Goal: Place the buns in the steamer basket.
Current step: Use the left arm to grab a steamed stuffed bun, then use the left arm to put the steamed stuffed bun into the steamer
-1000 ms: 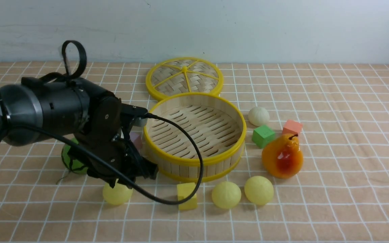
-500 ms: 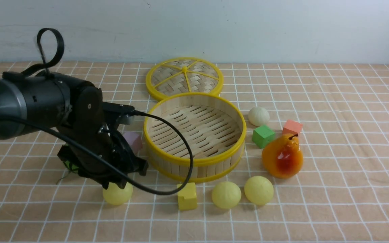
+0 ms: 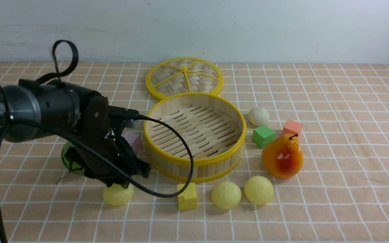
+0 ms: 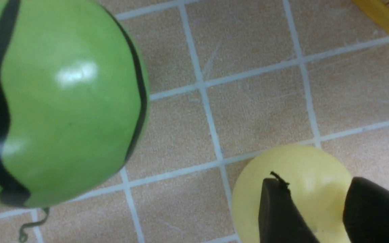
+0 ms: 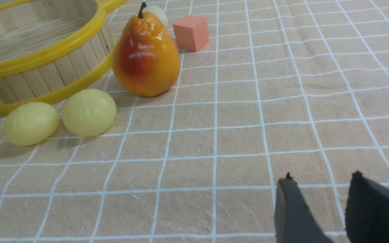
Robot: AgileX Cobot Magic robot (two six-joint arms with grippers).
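Three pale-yellow buns lie in front of the steamer basket [image 3: 194, 162]: one at the left [image 3: 118, 195], two side by side at the right [image 3: 226, 194] [image 3: 258, 190]. The basket holds nothing. My left gripper [image 3: 127, 180] hangs directly over the left bun [image 4: 302, 162]. Its jaws are open, and the bun shows between and under the fingertips while resting on the cloth. My right gripper [image 5: 322, 177] is open over bare cloth, out of the front view. It is well away from the two right buns [image 5: 31, 123] [image 5: 89, 112] and the basket [image 5: 46, 54].
A green watermelon ball [image 3: 69, 162] and a purple block [image 3: 133, 140] sit behind the left arm. The woven lid [image 3: 184, 77] lies behind the basket. A yellow cube [image 3: 186, 196], pear [image 3: 282, 156], green cube [image 3: 263, 136], pink cube [image 3: 292, 127] and whitish ball [image 3: 258, 116] are nearby.
The left arm shifted only a little sideways and came down slightly, staying low over the left bun. The bun has not moved.
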